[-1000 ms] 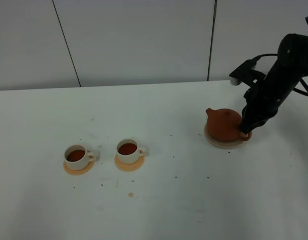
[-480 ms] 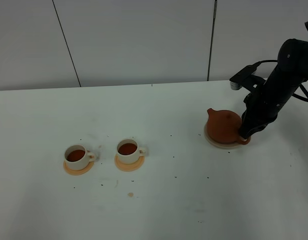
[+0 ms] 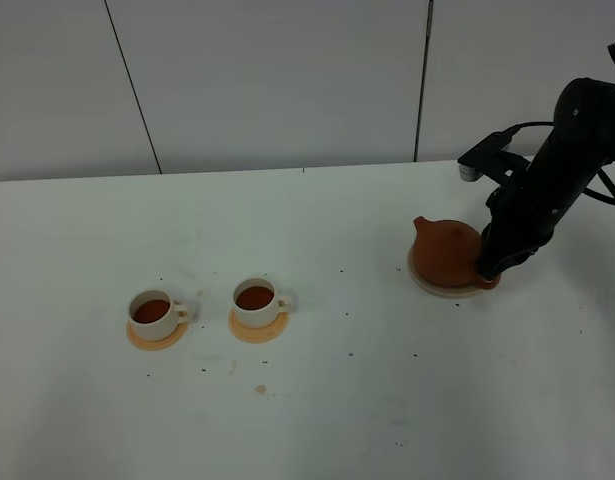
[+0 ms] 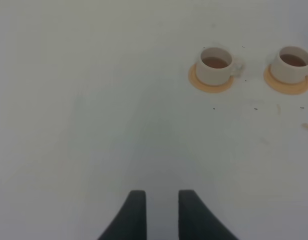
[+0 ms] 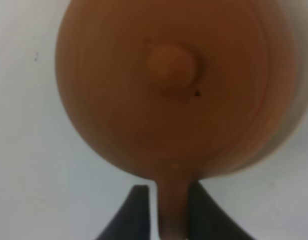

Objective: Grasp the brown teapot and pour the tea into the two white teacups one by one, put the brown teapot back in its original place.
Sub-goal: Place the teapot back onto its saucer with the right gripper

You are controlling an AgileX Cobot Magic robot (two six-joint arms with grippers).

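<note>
The brown teapot sits on the pale round disc at the right side of the white table. Its spout points left, toward the cups, and its lid is on. The right gripper is down at the teapot's handle. In the right wrist view, the two dark fingers stand one on each side of the handle. A thin gap shows between the left finger and the handle, so the fingers look a little apart — but the view is blurry and I cannot tell if they are gripping or letting go.

The two white teacups are well apart from the teapot, on the left part of the table. The second cup stands just beside the first one. Each cup sits on its own small orange coaster, and each handle points right. Both cups hold dark red-brown tea. A small brown spot lies on the table in front of the second cup, and tiny dark specks are dotted around.

The left gripper hangs over bare table with nothing between its fingers — they are spread apart. Its camera sees both cups farther off, with tea in them.
</note>
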